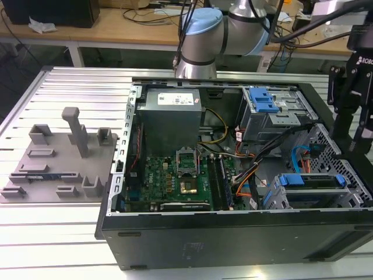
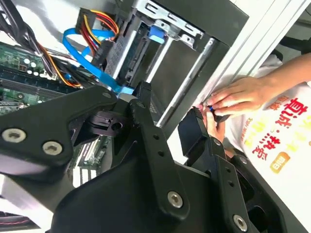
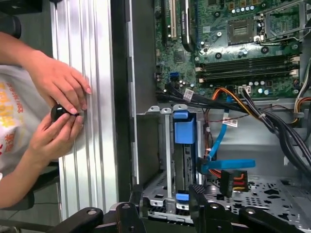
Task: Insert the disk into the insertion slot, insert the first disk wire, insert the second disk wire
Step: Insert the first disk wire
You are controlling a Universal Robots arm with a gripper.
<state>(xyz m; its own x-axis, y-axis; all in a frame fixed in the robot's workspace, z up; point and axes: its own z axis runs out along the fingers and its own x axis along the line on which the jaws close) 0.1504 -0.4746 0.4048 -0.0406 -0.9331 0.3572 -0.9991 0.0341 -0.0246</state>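
The disk [image 3: 184,133], in its bright blue carrier, sits inside the insertion slot [image 3: 165,160], the low perforated grey cage at the case's front corner; the exterior view shows the same disk [image 1: 309,179] in the slot [image 1: 274,195]. A blue flat wire ends in a blue plug [image 3: 228,164] right beside the disk; whether it is seated I cannot tell. A black plug with coloured wires [image 3: 234,180] lies a little apart from it. My gripper [image 1: 352,137] hovers above the slot, open and holding nothing; in the second wrist view the gripper [image 2: 170,131] shows a clear gap between its fingers [image 2: 194,136].
A person's hands [image 3: 58,111] hold a small black object on the ribbed aluminium table [image 3: 92,145] just outside the case wall. A taller cage with a blue latch [image 1: 265,105], the motherboard [image 1: 175,178] and bundled cables [image 1: 250,157] lie inside the case. A grey fixture plate [image 1: 55,160] lies at the exterior view's left.
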